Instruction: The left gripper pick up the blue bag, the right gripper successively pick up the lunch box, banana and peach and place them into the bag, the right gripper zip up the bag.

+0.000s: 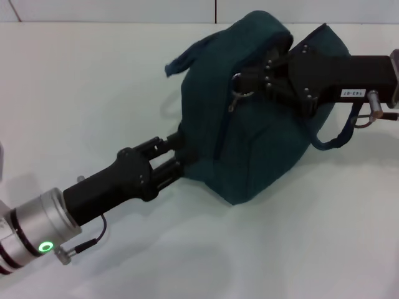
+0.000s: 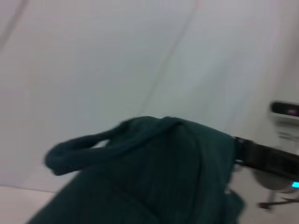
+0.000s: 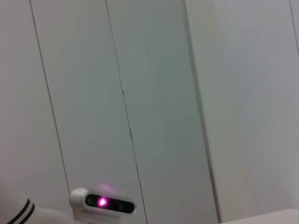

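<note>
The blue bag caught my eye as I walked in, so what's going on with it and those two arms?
The blue bag stands on the white table. The left tool is pressed against the bag's lower side, seemingly steadying it. The right tool is at the bag's top, by the zipper's silver ring pull, apparently working the zip. No lunch box, banana or peach is visible outside the bag.

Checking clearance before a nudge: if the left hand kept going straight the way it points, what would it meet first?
The blue bag. The left hand already sits at its lower side, apparently touching the fabric.
</note>
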`<act>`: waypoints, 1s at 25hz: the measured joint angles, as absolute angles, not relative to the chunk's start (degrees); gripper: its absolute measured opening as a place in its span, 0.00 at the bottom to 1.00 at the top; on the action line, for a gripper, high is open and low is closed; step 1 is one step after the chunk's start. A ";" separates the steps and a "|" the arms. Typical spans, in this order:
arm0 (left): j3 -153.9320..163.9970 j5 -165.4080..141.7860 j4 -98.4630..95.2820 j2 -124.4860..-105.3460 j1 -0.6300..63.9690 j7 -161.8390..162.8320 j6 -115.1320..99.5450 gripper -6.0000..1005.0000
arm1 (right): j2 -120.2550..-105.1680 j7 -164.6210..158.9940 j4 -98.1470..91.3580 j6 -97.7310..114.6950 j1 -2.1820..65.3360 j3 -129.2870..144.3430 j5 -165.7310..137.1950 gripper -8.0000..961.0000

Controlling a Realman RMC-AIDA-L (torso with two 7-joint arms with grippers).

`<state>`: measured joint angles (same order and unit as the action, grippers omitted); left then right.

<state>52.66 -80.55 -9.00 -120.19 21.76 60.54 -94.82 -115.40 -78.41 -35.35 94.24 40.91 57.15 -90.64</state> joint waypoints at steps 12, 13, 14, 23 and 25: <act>52.64 -73.97 -5.84 -120.10 23.43 55.45 -88.75 0.51 | -115.35 -78.69 -34.63 94.63 40.05 56.66 -90.41 0.02; 52.64 -73.21 -5.84 -120.07 23.14 54.70 -88.74 0.51 | -115.34 -78.71 -34.69 94.65 39.88 56.64 -90.38 0.02; 52.64 -72.42 -5.85 -120.06 22.92 53.96 -88.75 0.51 | -115.33 -78.75 -34.79 94.66 39.55 56.62 -90.35 0.02; 55.03 -72.89 -5.82 -120.04 24.14 50.10 -89.11 0.51 | -115.31 -78.83 -35.21 94.74 38.96 56.60 -88.98 0.02; 55.69 -73.14 -5.85 -120.05 24.59 50.03 -89.05 0.50 | -115.28 -78.83 -35.24 94.81 38.90 56.60 -88.52 0.02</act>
